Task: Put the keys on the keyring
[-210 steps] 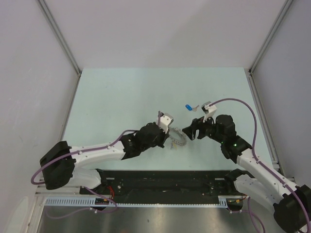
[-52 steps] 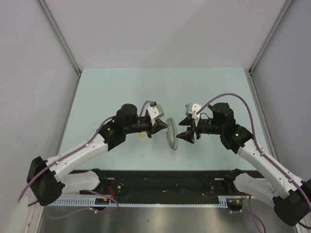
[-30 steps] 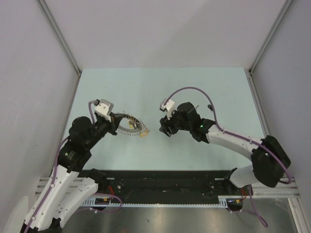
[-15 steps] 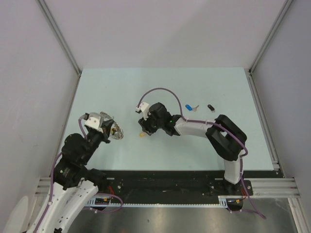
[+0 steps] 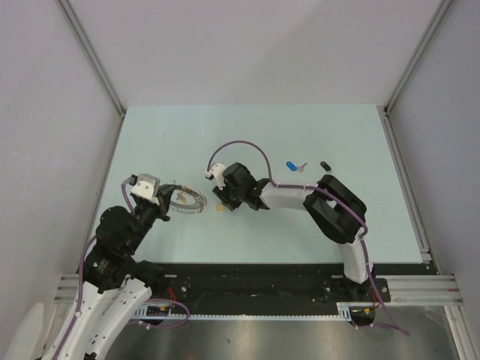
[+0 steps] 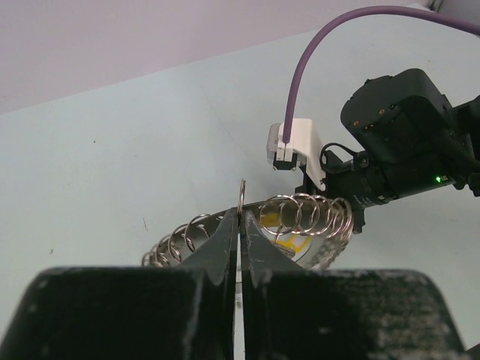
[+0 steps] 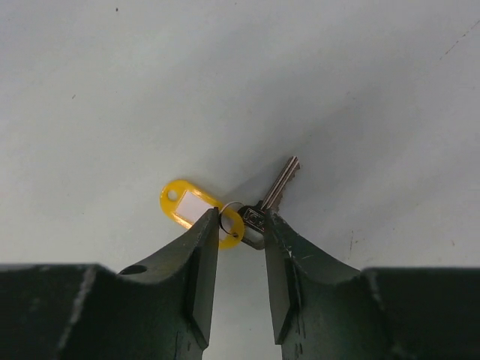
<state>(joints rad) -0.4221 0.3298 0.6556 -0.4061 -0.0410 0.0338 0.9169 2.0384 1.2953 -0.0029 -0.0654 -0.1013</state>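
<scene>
Two keys, the blue key [image 5: 291, 166] and the black key [image 5: 325, 166], are lying right of centre on the worktop [image 5: 247, 135]. We are pinching the keyring [image 6: 300, 217] in our fully closed left gripper [image 6: 240, 225], left of centre in the overhead view. Our right gripper [image 7: 240, 225] is hanging partly open, its jaws straddling the yellow key [image 7: 196, 208] near the middle.

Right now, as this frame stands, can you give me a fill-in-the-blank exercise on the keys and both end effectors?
1. The left end effector is shut on the ____.
2. The right end effector straddles the yellow key, which lies on the ____.
3. The blue key and the black key lie to the robot's ____ of the yellow key.
Missing words: keyring; table; right.
</scene>
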